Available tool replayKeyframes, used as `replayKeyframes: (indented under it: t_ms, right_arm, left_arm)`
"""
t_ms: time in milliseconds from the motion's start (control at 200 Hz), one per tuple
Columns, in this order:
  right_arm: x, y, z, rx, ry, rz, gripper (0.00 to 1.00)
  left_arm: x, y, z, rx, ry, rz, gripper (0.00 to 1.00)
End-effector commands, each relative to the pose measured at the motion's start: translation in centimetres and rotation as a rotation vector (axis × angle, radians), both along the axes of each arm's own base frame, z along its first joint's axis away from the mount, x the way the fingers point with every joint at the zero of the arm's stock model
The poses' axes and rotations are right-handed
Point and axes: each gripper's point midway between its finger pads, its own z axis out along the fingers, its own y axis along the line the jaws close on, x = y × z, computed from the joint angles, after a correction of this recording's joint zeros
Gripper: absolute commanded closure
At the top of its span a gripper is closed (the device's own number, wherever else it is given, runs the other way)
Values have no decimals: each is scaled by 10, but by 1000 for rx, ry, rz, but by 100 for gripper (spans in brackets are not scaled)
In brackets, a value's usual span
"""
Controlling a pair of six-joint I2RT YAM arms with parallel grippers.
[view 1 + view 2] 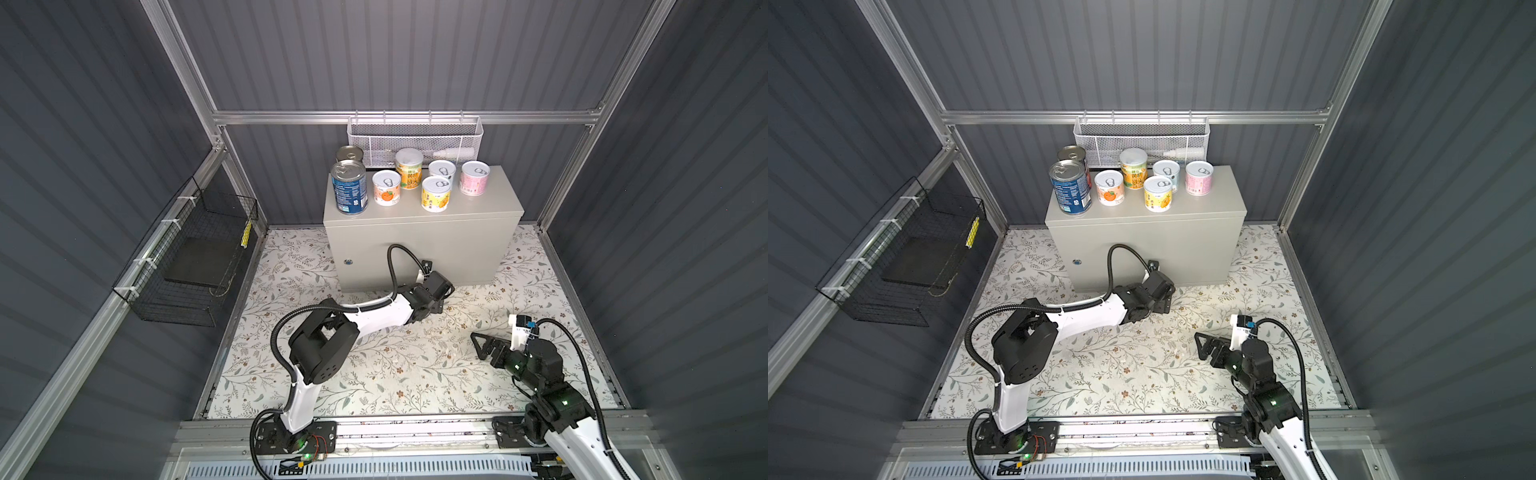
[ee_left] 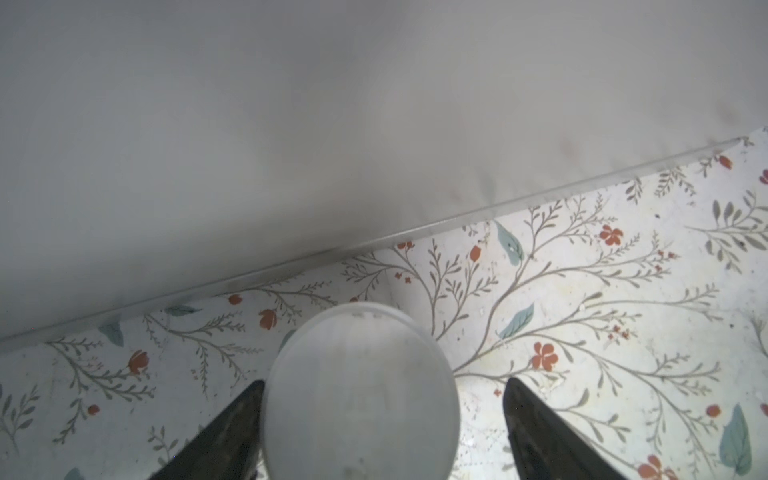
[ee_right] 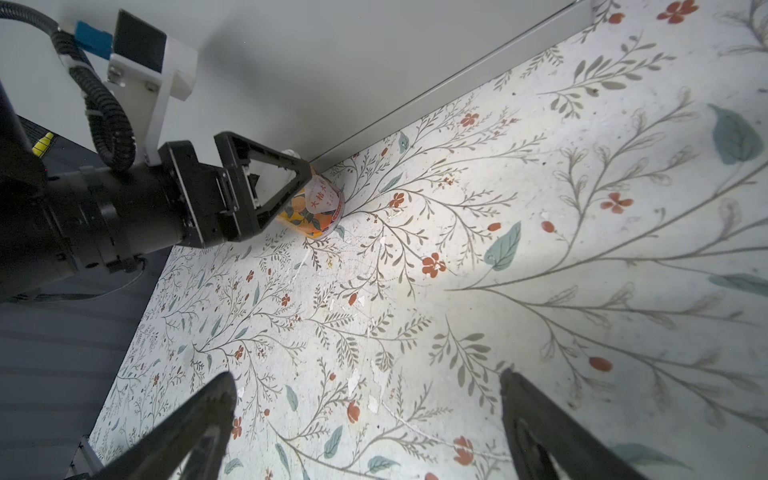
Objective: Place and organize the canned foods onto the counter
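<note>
The last can is sitting on the flowered floor, just in front of the foot of the counter, and I am reaching around it with my left gripper. My fingers are standing part open and gripping nothing: 1 is sitting right at the rim, the other is showing a clear gap. I cannot tell whether the can is standing upright or tipping, because my own finger is hiding most of it in the right wrist view.

I am judging the risks from that lopsided fit. If I am closing off-centre, the near finger is going to shove the can sideways before the far one arrives, and it may roll along the counter's front. Lifting this close to the panel, I am risking a knock from my wrist or cable.

Up top, 7 cans are crowding the back, and the blue can is standing near the left front corner. A careless set-down may topple 1.

My right gripper is hanging wide open and empty, well apart.
</note>
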Motion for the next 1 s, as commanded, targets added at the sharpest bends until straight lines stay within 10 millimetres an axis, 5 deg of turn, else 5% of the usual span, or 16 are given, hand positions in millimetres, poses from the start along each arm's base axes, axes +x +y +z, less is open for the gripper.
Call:
replayKeyframes:
  t_ms: [0, 445, 996]
  right_arm:
    - [0, 0, 6, 3, -13, -1, 1]
    - [1, -2, 5, 1, -12, -11, 1]
    - [-2, 1, 2, 16, 6, 4, 1]
  left_arm:
    - [7, 1, 2, 8, -24, 36, 12]
    - [12, 0, -11, 114, -14, 15, 30]
    - [3, -1, -19, 163, 19, -37, 40]
